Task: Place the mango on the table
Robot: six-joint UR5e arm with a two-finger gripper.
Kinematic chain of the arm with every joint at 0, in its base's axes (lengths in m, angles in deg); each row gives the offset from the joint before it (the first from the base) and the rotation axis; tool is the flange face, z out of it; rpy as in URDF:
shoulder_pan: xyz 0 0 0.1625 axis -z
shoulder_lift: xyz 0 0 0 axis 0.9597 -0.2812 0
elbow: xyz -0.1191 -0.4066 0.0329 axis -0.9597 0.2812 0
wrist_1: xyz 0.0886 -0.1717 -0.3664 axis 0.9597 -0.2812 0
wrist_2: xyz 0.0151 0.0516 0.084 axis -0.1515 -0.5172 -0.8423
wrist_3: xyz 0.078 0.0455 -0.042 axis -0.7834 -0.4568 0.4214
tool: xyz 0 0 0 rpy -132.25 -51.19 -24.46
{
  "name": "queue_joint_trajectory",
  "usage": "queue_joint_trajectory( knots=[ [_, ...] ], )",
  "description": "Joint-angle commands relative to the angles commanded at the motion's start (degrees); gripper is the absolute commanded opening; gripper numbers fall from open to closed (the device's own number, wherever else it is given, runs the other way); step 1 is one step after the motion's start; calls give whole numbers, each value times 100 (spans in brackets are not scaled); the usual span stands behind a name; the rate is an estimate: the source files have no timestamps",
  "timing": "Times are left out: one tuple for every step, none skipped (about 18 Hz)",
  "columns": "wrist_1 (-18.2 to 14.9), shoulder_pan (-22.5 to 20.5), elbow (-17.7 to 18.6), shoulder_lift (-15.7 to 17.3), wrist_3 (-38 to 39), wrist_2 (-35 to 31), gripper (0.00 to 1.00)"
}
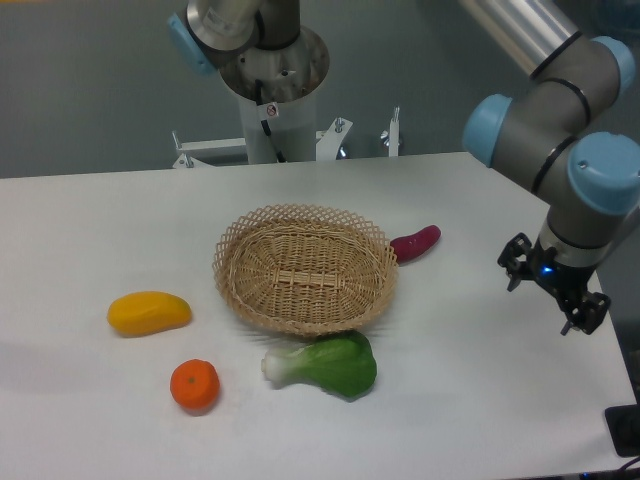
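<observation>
**Yellow mango lies on the white worktop, arm far off to the right**

Yellow-orange and oblong, the mango lies on its side on the bare white worktop, near the left edge. It is outside the basket and touches nothing else. Just below and to its right sits a round orange fruit, near the mango but apart from it.

In the middle stands an oval wicker basket with nothing inside it. In front of the basket lies a green leafy vegetable with a pale stem, close to the rim. Just beside the basket's right rim lies a small dark red vegetable.

At the far right, the grey and blue arm hangs over the worktop's right edge. Its black end effector points downward, well apart from the mango, and has hold of nothing. Its fingers are spread wide open.

Judging by this layout, the mango already rests where the task wants it, so the placing looks done. The best way to finish would be to keep the arm clear of the fruit and avoid sweeping low across the basket or vegetables.
</observation>
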Motion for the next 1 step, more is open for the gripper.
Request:
queue_joint_trajectory(
  knots=[
    [0, -9, 0, 0, 0, -9, 100]
  ],
)
